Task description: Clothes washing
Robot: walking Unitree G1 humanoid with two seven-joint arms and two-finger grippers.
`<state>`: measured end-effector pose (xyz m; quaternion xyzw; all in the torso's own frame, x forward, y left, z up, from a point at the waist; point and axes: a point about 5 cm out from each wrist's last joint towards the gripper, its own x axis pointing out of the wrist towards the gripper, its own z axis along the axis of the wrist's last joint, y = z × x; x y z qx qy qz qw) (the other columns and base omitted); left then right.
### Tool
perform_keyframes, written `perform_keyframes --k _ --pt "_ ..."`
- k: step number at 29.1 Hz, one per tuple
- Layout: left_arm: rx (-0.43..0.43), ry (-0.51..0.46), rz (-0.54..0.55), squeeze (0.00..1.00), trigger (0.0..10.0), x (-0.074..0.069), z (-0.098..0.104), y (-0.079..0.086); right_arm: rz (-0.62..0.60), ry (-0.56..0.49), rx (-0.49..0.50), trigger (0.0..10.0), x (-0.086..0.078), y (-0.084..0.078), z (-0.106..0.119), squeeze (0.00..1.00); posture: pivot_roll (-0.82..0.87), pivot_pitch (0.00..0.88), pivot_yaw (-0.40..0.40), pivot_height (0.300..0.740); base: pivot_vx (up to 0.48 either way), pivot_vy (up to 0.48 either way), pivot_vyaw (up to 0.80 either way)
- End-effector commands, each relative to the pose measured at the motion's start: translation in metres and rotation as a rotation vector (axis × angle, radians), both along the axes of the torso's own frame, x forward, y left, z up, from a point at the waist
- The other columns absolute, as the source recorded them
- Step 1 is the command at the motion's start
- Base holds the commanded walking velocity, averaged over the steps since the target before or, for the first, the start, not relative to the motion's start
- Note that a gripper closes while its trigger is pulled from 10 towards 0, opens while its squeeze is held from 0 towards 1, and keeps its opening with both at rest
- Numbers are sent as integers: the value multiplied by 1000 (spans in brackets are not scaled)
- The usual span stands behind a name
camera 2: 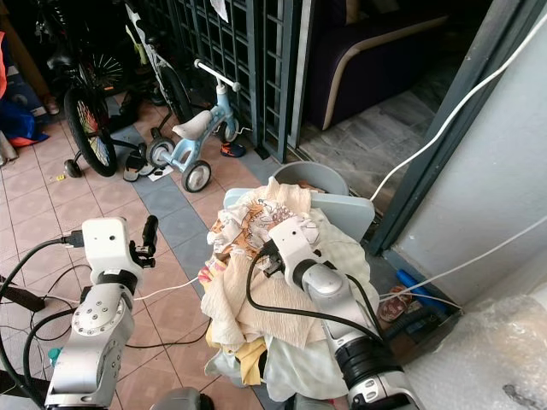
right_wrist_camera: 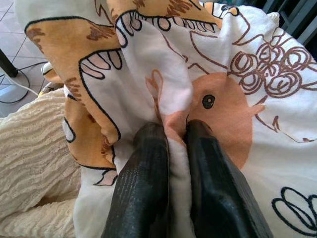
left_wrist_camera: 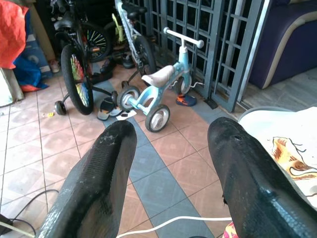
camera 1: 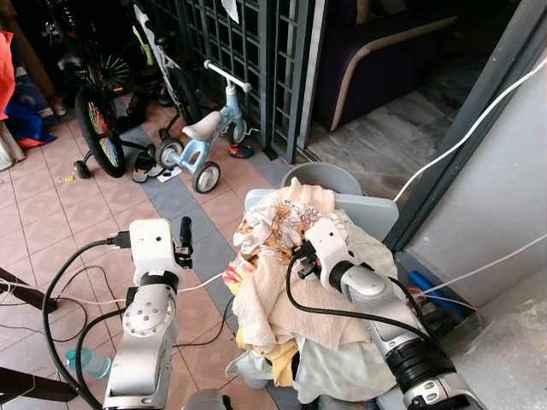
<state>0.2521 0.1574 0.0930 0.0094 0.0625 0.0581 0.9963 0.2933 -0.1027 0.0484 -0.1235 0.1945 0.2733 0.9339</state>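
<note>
1. Nearest us, low in the head views, our two silver arms rise from the bottom edge; the left gripper (camera 1: pixel 184 232) stands upright over the tiled floor (camera 1: pixel 51 205), to the left of the laundry, its two black fingers parted with nothing between them.
2. The right gripper (right_wrist_camera: pixel 171 130) is buried in the heap of clothes (camera 1: pixel 291 290) piled at centre right, and its fingers are pinched tight on a fold of the white cloth printed with orange cartoon animals (right_wrist_camera: pixel 148 59).
3. We judge the step in hand to be picking one garment off the pile for washing. The next move calls for lifting that fold clear, slowly, so that the layers around it do not drag along.
4. The printed cloth looks thin, smooth and soft, creasing sharply where it is pinched. Beside it lies a cream ribbed knit fabric (right_wrist_camera: pixel 34 148), thicker and textured, draping down the near side of the heap.
5. The heap sits on a pale blue-grey plastic basket (camera 1: pixel 372 213), its smooth flat rim showing on the far right side.
6. Farther left stands a small light-blue child's tricycle (camera 1: pixel 201 141) with a white seat, before a dark metal grille gate (camera 1: pixel 231 60).
</note>
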Motion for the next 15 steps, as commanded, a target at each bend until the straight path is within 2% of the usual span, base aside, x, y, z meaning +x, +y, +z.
perform_keyframes --k 1,3,6,9,10,12,14,15 --pt "0 24 -2 0 10000 -1 -3 -2 -14 13 5 0 -2 -1 -3 0 44 41 21 740 0 0 0" --pt "-6 28 -7 0 10000 -1 -4 -3 -28 -4 28 0 -2 -1 0 0 43 40 20 740 0 0 0" --pt "-9 29 -4 0 10000 0 -3 -3 -101 -102 137 0 2 -4 18 0 41 43 20 740 0 0 0" --pt "-6 34 -1 0 10000 0 -4 -3 -164 -167 204 0 4 -7 30 0 40 42 19 740 0 0 0" --pt "0 18 -7 0 10000 1 -2 -5 -237 -259 259 0 4 -15 47 0 36 41 20 740 0 0 0" --pt "-2 12 -9 0 10000 2 -1 -6 -261 -287 272 0 4 -18 53 0 34 41 22 740 0 0 0" --pt "16 -3 -24 0 10000 4 2 -10 -339 -408 298 0 2 -32 73 0 27 40 20 740 0 0 0" --pt "17 -4 -26 0 10000 5 2 -11 -352 -421 306 0 1 -34 76 0 22 39 22 740 0 0 0"
